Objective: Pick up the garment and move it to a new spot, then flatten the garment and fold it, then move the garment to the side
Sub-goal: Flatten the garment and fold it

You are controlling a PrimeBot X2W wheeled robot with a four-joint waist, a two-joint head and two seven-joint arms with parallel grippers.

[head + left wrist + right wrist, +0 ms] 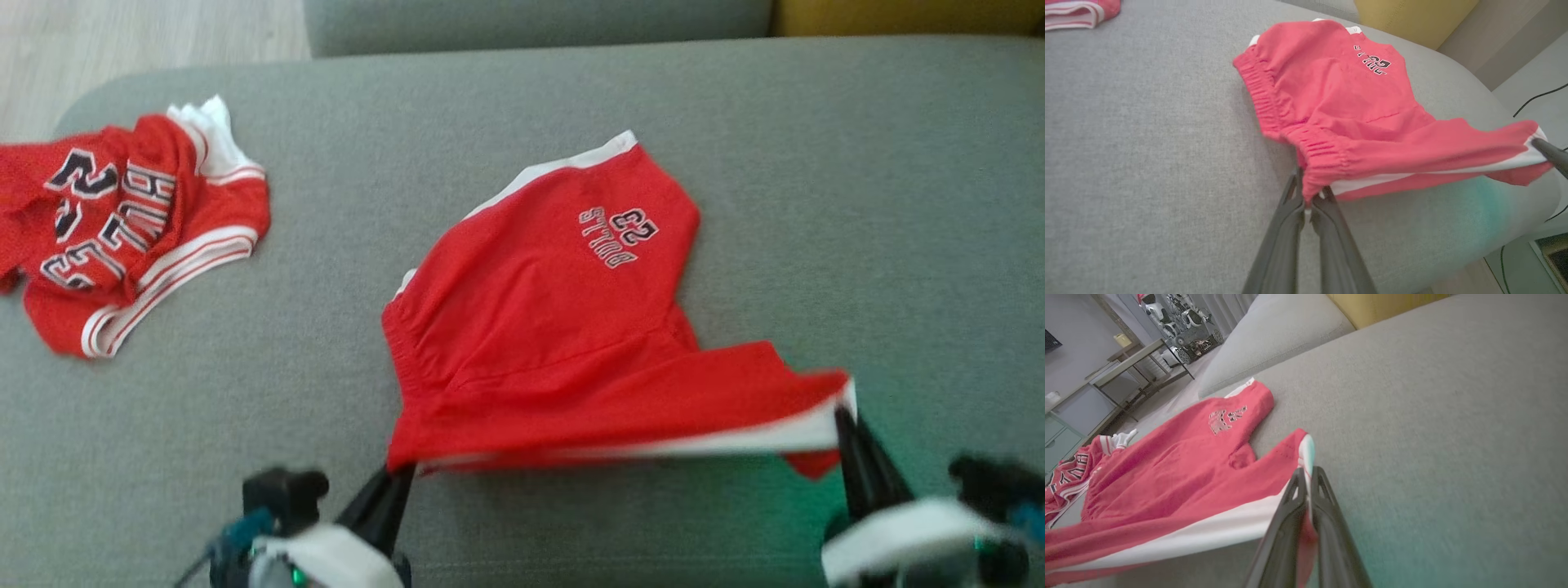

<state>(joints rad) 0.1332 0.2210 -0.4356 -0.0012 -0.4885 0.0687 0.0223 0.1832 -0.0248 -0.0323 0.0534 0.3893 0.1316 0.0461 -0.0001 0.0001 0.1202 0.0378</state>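
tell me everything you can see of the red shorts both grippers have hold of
The red shorts with white side stripes look like soft knit cloth, with a gathered elastic waistband and a dark "BULLS 23" print on one leg. The far part lies on the grey fabric cushion. The near edge is raised and stretched taut between the left gripper, shut on the waistband corner, and the right gripper, shut on the white-trimmed leg hem.

The left pincer (pixel 402 472) and right pincer (pixel 840 415) have long dark fingers (pixel 377 508). Their wrists show white casings (pixel 326 559) and teal cables (pixel 241 527).
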